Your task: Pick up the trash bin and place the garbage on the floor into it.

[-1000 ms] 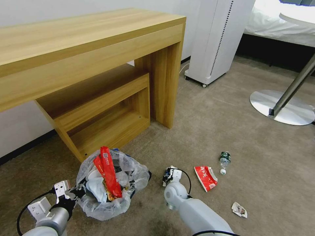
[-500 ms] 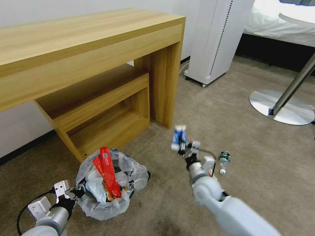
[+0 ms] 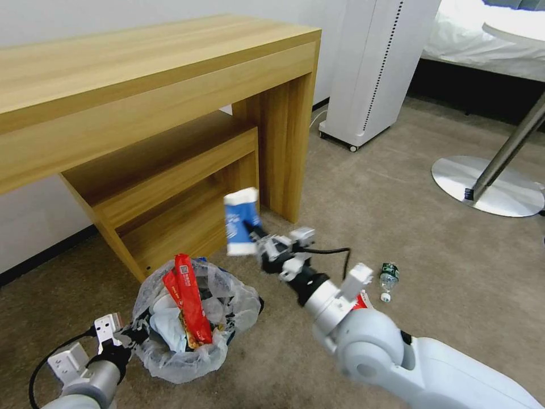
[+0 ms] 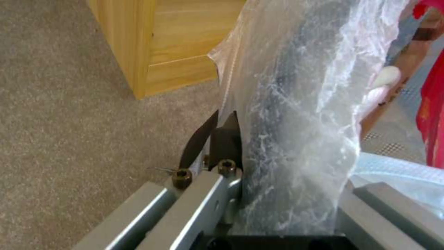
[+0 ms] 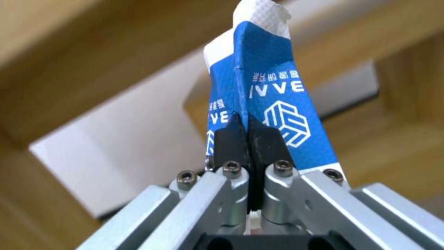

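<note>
Since earlier, your right gripper (image 3: 254, 236), pinching a blue-white carton (image 3: 240, 221), rose mid-frame toward the trash bin (image 3: 190, 318); bottle (image 3: 389, 279) remains. Left gripper (image 4: 259, 139) clamps the bin's liner.

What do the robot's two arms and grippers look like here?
Both arms are smooth pale-grey shells with rounded joints. The right gripper and the left gripper have silver metal linkages with hex bolts, black wedge-shaped fingers, white bracket blocks and looping black cables.

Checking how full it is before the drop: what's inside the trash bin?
In the small bag-lined trash bin: a long red wrapper sticking up, a pale-blue face mask beside it. Anything deeper is hidden by these and the translucent white bag liner.
</note>
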Robot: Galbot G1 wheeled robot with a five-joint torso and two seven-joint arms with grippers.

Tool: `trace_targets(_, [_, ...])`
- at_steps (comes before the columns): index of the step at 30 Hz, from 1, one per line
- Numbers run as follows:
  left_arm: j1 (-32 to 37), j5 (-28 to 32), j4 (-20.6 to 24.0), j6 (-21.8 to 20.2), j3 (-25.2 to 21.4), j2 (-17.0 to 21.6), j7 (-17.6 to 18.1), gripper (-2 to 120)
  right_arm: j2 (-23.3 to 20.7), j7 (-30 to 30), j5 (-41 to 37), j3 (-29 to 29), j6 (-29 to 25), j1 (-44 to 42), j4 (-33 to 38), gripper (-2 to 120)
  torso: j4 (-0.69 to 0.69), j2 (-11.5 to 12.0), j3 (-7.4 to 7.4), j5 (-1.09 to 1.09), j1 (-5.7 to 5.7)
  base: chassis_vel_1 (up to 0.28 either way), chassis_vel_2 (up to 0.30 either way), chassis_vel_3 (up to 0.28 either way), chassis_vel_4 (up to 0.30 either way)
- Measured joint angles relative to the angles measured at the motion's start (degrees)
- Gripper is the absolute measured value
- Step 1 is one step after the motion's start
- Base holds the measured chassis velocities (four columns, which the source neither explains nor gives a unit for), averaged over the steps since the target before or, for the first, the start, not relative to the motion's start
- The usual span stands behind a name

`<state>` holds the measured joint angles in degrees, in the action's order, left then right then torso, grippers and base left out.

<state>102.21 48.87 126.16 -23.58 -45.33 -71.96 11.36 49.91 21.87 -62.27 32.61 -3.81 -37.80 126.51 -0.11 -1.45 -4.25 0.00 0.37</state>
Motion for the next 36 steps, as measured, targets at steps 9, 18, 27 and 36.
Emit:
trace_targets(9, [0.7, -0.7, 0.9, 0.0, -0.1, -1.1, 0.0, 0, 5.1, 6.7, -5.2, 13.5, 3.2, 5.9, -4.6, 0, -0.01, 0.0, 0.0, 0.0, 0.0, 0.0, 0.0, 0.0, 0.0])
trace_targets(18, [1.2, -1.0, 1.0, 0.3, -0.5, -1.6, 0.0, 0, 8.8, 11.1, -5.2, 18.5, 5.1, 6.2, -8.4, 0, -0.02, 0.0, 0.0, 0.01, 0.0, 0.0, 0.0, 0.0, 0.0])
trace_targets(27, [1.9, -1.9, 1.0, 0.8, -0.4, -2.2, -0.5, 0, 16.1, 14.0, -5.8, 19.9, 7.4, 7.8, -14.4, 0, 0.0, 0.0, 0.0, 0.01, 0.0, 0.0, 0.0, 0.0, 0.0])
trace_targets(36, [1.2, -1.8, 0.7, 0.9, -0.3, -2.1, -0.4, 0, 16.9, 20.3, -7.2, 20.3, 11.6, 7.8, -14.6, 0, -0.01, 0.0, 0.0, 0.0, 0.0, 0.0, 0.0, 0.0, 0.0])
